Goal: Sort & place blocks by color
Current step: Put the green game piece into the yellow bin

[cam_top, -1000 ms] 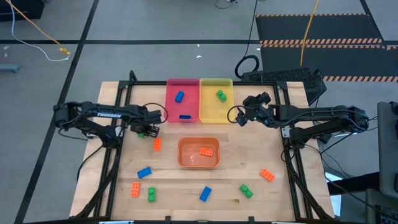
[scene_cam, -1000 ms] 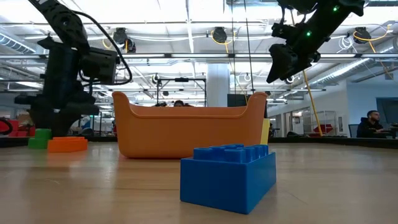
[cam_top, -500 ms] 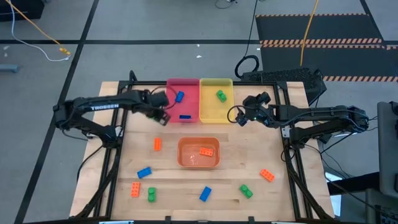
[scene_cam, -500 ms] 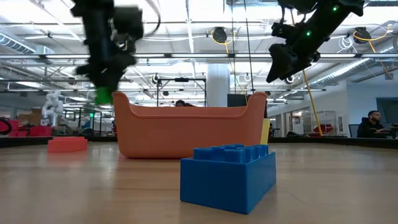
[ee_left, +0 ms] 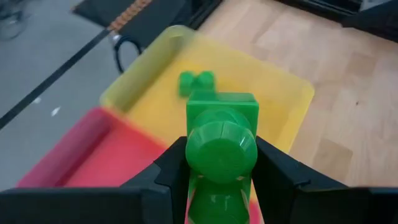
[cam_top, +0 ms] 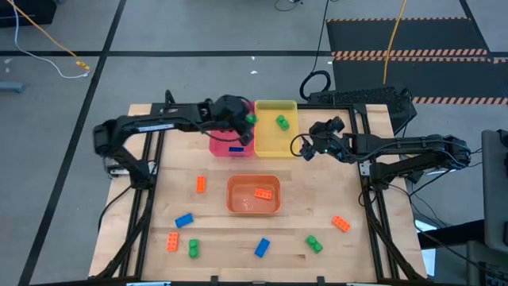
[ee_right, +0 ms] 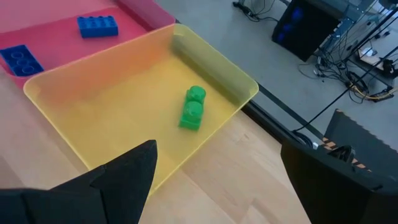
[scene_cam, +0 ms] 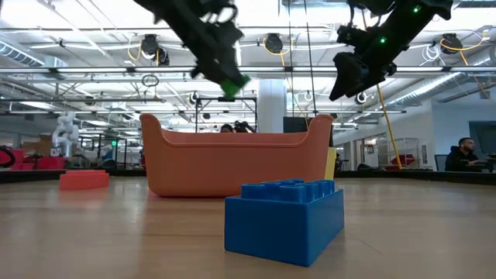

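Note:
My left gripper (cam_top: 248, 124) is shut on a small green block (cam_top: 252, 119), up in the air over the seam between the pink tray (cam_top: 221, 145) and the yellow tray (cam_top: 275, 141); the block also shows in the low view (scene_cam: 231, 84). My right gripper (cam_top: 305, 148) is open and empty, hovering by the yellow tray's right wall. One green block (ee_right: 193, 107) lies in the yellow tray, and two blue blocks (ee_right: 97, 25) (ee_right: 22, 59) lie in the pink tray. An orange block (cam_top: 262, 193) lies in the orange tray (cam_top: 254, 211). My left gripper pinches the green block's two opposite sides (ee_left: 193, 155) between its two fingers (ee_left: 171, 171). The fingers slant down toward the table's right side. The block is lifted clear, well above the trays, with the yellow tray below and beyond it.
Loose blocks lie on the near half of the table: orange (cam_top: 201, 184), blue (cam_top: 184, 220), orange (cam_top: 172, 242), green (cam_top: 193, 249), blue (cam_top: 262, 248), green (cam_top: 314, 244), orange (cam_top: 341, 224). The low view has a blue block (scene_cam: 284, 219) close in front of the orange tray (scene_cam: 236, 167).
My left gripper has lifted the green block off the table at the left and carried it up and toward the far right, from beside the orange block to above the pink and yellow trays. My right arm has kept still.

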Controlling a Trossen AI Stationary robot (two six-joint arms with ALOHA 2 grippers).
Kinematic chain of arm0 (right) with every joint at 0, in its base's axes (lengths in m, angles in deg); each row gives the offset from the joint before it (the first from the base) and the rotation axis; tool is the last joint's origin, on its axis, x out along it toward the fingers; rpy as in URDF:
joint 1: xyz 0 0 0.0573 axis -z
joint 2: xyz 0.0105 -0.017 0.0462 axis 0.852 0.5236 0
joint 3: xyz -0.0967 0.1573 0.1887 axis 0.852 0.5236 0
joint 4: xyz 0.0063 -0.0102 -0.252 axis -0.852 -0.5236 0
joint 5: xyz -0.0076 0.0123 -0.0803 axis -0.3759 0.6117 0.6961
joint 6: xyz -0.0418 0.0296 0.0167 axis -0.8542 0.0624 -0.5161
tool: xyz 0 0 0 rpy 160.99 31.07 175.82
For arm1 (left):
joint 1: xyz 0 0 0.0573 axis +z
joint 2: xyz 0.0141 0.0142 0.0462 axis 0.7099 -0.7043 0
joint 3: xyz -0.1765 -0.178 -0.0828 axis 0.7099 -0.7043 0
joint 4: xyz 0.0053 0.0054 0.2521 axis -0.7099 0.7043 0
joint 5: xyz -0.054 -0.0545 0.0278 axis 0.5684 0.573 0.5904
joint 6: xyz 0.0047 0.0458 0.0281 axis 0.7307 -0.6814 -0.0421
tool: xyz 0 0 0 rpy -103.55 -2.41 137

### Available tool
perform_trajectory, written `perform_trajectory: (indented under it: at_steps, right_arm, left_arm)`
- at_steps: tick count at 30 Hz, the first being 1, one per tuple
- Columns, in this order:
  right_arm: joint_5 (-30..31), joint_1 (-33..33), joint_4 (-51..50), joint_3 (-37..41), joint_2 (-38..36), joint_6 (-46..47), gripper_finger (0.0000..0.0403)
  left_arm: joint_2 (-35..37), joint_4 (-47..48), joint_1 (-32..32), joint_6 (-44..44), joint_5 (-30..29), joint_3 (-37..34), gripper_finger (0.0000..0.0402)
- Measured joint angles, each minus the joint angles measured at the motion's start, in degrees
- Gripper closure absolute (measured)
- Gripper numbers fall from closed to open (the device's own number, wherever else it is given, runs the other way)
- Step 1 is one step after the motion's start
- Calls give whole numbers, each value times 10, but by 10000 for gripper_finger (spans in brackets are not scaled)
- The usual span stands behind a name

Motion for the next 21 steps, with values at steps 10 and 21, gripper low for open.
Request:
perform_trajectory:
  at_steps: [10,21]
  right_arm:
    - [17,0,-31,0,0,6,64]
    - [19,2,-32,0,0,0,64]
  left_arm:
    - [-138,-76,4,-37,25,56,266]
    - [-193,-72,9,-46,30,85,239]
